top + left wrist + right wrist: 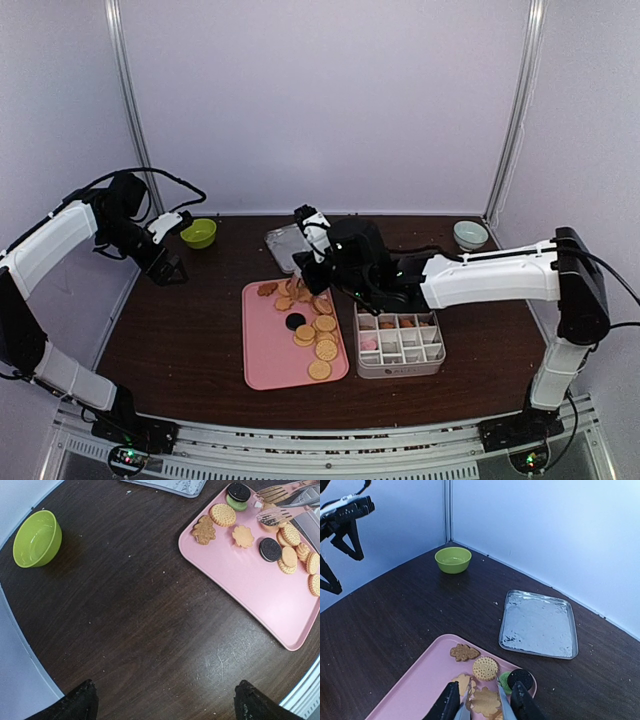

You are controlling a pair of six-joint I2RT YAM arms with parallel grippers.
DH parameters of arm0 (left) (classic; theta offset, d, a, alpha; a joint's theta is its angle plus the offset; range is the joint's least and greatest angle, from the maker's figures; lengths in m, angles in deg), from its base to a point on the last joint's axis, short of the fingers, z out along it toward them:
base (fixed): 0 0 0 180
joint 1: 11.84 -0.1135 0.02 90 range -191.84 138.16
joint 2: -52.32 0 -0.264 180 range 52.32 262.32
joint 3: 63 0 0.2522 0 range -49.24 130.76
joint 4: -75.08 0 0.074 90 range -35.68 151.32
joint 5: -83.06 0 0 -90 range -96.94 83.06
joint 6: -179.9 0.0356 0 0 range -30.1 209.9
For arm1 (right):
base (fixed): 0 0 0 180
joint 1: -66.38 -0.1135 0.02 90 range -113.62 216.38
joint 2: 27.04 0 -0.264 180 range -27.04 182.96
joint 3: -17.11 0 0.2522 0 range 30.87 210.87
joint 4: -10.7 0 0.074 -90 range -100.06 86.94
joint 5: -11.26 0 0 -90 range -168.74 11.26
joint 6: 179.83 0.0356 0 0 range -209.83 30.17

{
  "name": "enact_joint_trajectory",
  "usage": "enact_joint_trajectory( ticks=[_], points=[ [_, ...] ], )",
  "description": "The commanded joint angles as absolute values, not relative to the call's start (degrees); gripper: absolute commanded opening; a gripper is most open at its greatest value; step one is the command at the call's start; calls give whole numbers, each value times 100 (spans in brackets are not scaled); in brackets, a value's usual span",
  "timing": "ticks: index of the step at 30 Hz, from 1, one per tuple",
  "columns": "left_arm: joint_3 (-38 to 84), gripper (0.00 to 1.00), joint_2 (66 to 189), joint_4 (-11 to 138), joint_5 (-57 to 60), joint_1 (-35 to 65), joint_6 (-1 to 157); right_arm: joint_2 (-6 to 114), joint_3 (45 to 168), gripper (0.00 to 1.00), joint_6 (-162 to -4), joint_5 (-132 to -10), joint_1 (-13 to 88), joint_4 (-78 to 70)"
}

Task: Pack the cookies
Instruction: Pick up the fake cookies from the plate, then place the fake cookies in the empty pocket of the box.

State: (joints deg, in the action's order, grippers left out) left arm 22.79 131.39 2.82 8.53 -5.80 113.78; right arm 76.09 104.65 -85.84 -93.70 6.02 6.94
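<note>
The right gripper (482,709), at the bottom centre of its wrist view, is closed around the metal tongs (278,516), and the tips are over the cookies (326,349). These lie along the top and right edges of the pink tray (266,350); its left part is bare. The left gripper (165,704) is spread wide above open tabletop (150,630) at left, near the green bowl (198,233)

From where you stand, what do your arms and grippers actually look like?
The left arm and the right arm both have smooth white shells between bulky black joints. Thin black cables loop off the left one. Each arm ends in matte black fingers: the left gripper and the right gripper.
</note>
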Motion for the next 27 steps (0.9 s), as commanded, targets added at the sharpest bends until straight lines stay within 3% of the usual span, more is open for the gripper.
enact_joint_trajectory(
  ticks=[1, 13, 27],
  points=[
    [2424, 98, 13042, 349, 941, -627, 11319, 7126, 10678, 3, -8673, -9258, 634, 748],
    [2512, 97, 13146, 349, 1109, -627, 11319, 5271, 9124, 4, -8223, -9355, 626, 642],
    [2577, 96, 13246, 349, 1210, -624, 11315, 2880, 7296, 6, -7325, -9556, 445, -568]
  ],
)
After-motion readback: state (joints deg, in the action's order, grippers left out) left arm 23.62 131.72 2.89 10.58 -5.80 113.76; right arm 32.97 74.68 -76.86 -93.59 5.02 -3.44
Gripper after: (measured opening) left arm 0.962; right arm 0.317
